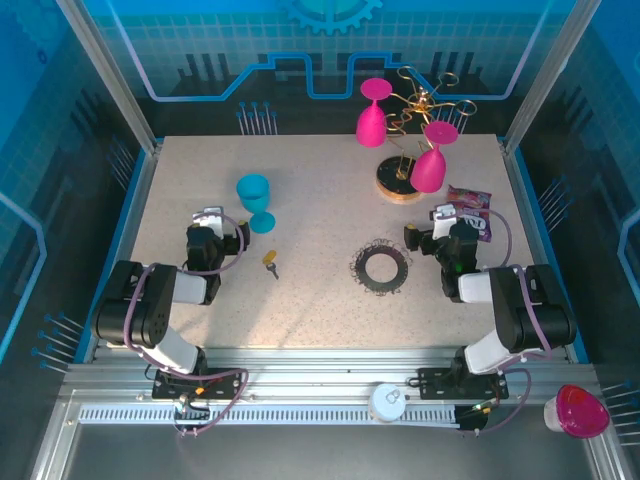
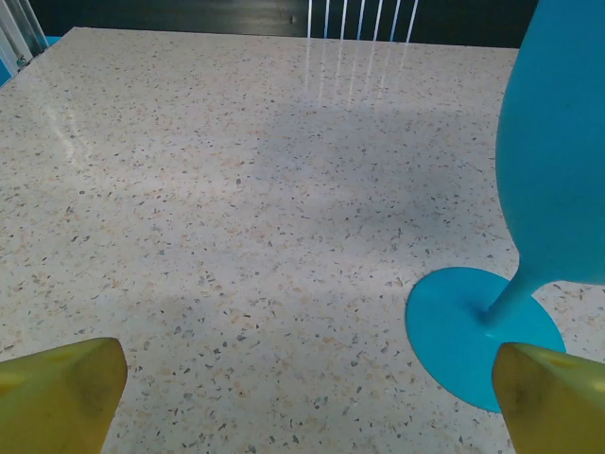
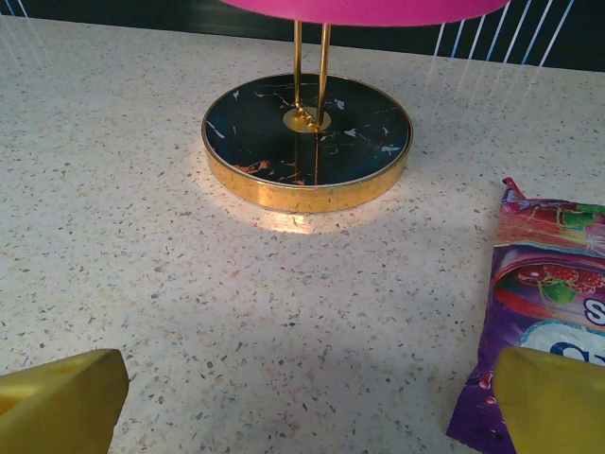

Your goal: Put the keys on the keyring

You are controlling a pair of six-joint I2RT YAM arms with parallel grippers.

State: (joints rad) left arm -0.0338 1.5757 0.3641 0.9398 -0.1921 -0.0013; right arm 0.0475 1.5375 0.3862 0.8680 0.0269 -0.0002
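Two grippers sit low over the speckled table (image 1: 320,310), each with its jaws spread wide and nothing between them. Seen from the top camera, the left gripper (image 1: 209,214) points toward 12 o'clock, and the blue goblet (image 1: 255,200) stands upright just beside it at its 2 o'clock. In the left wrist view, the goblet's round foot (image 2: 473,331) sits close to the right-hand yellow finger (image 2: 553,397). The key (image 1: 270,260), yellow-headed with its thin blade pointing toward 5 o'clock, lies flat on the table at the goblet's 5 o'clock, apart from both grippers. The keyring (image 1: 381,267), a dark ring fringed with wire coils, lies well apart from the key at its 3 o'clock. The right gripper (image 1: 441,214) is at the keyring's 2 o'clock, beside a purple snack packet (image 1: 469,208). At the keyring's 12 o'clock stands the gold wire stand (image 1: 398,182), with two pink goblets (image 1: 374,115) hanging upside down from it. The right wrist view shows the stand's dark, gold-rimmed base (image 3: 307,142) ahead and the packet (image 3: 539,293) at the right.
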